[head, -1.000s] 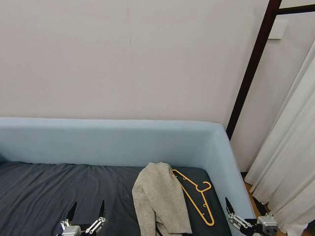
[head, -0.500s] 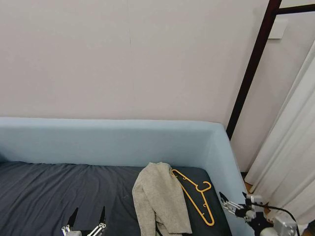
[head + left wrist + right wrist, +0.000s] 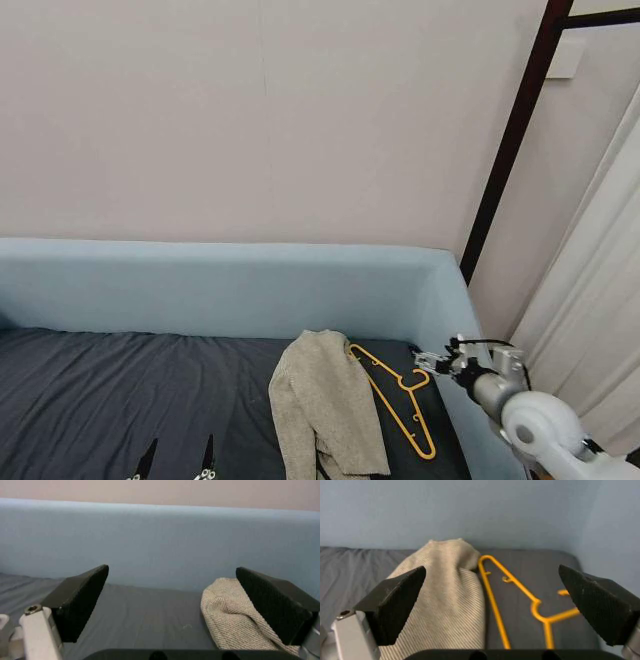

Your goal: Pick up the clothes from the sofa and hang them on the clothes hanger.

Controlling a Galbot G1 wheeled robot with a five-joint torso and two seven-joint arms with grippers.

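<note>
Sofa seat point(image 3: 120, 385) holds the grey garment point(image 3: 325, 405) beside the orange hanger point(image 3: 395, 398), neither grasped; right gripper point(image 3: 426, 360) hovers apparently above the hanger, left gripper point(image 3: 180, 452) sits low, both jaws spread, so pickup and hanging are not yet done.

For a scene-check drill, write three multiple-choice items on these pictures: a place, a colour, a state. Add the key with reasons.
1. Where does the clothes hanger lie?
A. On the sofa seat, on the robot's right of the sweater.
B. On the backrest.
C. On the floor.
2. What colour is the hanger?
A. Blue.
B. Orange.
C. White.
3. How is the right pincer?
A. Shut on the hanger.
B. Shut on the sweater.
C. Open, holding nothing.
Key: 1 A, it lies flat on the dark seat beside the beige knit; 2 B, orange against the seat; 3 C, its fingers stand wide apart with nothing between them.
</note>
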